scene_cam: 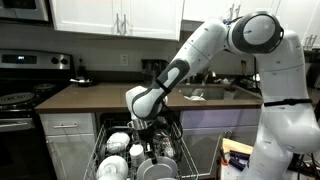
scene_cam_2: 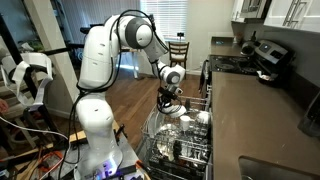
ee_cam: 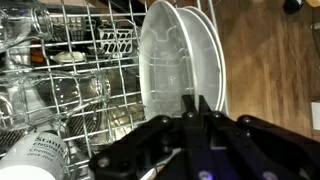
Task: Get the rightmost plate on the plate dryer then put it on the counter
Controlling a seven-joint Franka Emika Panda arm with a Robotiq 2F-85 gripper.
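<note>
**Gripper at the plate's rim**

All my views show the white plate [ee_cam: 175,55] upright in the plate dryer [ee_cam: 90,60]. The gripper [ee_cam: 197,108] fingers sit narrowly apart at its rim; I cannot tell whether they pinch. Both exterior views show the counter [scene_cam: 100,97].

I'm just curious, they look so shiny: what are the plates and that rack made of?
The plates look like white glazed ceramic, going by their glossy sheen; hard plastic isn't ruled out. The dish rack looks like grey coated metal wire: thin, stiff, evenly bent tines.
</note>
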